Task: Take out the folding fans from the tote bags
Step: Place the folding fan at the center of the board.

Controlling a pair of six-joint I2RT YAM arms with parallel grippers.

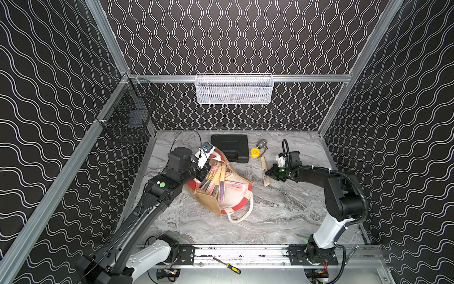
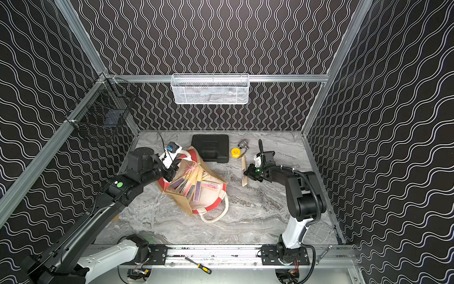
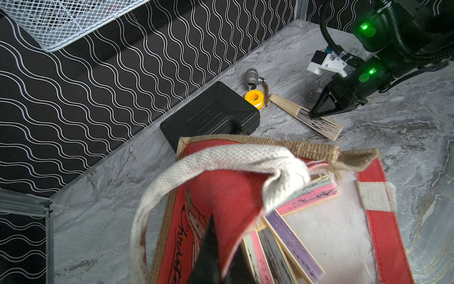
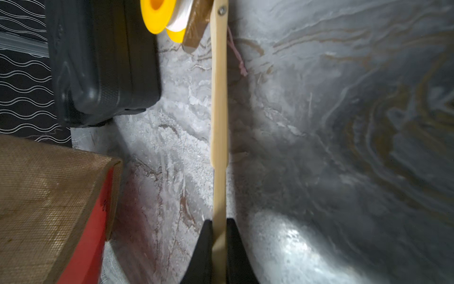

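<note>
Folding fan (image 4: 219, 98), frame centre, pinched in right gripper (image 4: 219, 222): best laid flat, clear of tape roll (image 4: 157, 14); left gripper (image 3: 216, 246) pinching tote bag (image 3: 383, 233).

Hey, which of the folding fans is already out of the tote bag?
The fan beside the yellow tape roll, clamped in the right gripper; the other fans all sit inside the tote bag.

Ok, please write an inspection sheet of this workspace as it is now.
Surface: grey marbled tabletop, no spill seen.
Job's things: tan jute tote bag with red panels holds many closed bamboo folding fans; one lone fan outside.
Clutter: flat black plastic case, yellow tape spool, metal valve, yellow-handled screwdriver.
Grippers: left gripper shut on bag wall; right gripper shut on lone fan.
Cables: black corrugated hose, no snag seen.
Surroundings: white mesh basket, black wire basket.
</note>
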